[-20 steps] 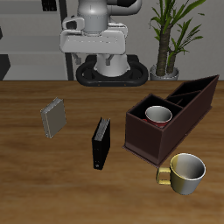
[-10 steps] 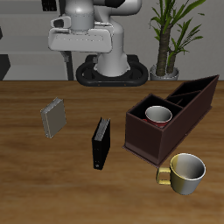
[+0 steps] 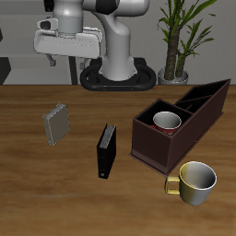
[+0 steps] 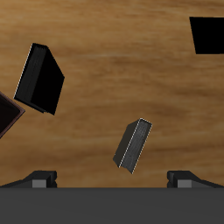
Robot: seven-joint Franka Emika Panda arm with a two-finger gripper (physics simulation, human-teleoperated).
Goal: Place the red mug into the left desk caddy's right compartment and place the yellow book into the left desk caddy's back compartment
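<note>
From the exterior view, a wooden table [image 3: 55, 198] carries the desk caddy [image 3: 181, 123] on the right, its tall slanted end toward the back edge. The red mug [image 3: 167, 122] stands upright in the left compartment [image 3: 162, 129], so only its rim and pale inside show. The yellow book [image 3: 57, 123] stands on edge, well apart from the caddy, its long axis running roughly front to back. A black book [image 3: 106, 150] stands between them, and a yellow-cream mug [image 3: 194, 182] sits near the front edge. The gripper [image 3: 67, 57] hangs high over the back edge; its jaws cannot be made out. In the wrist view, the yellow book [image 4: 133, 145] appears tilted beside the black book [image 4: 39, 78]; only the two finger bases show, set wide apart. No writing is legible.
</note>
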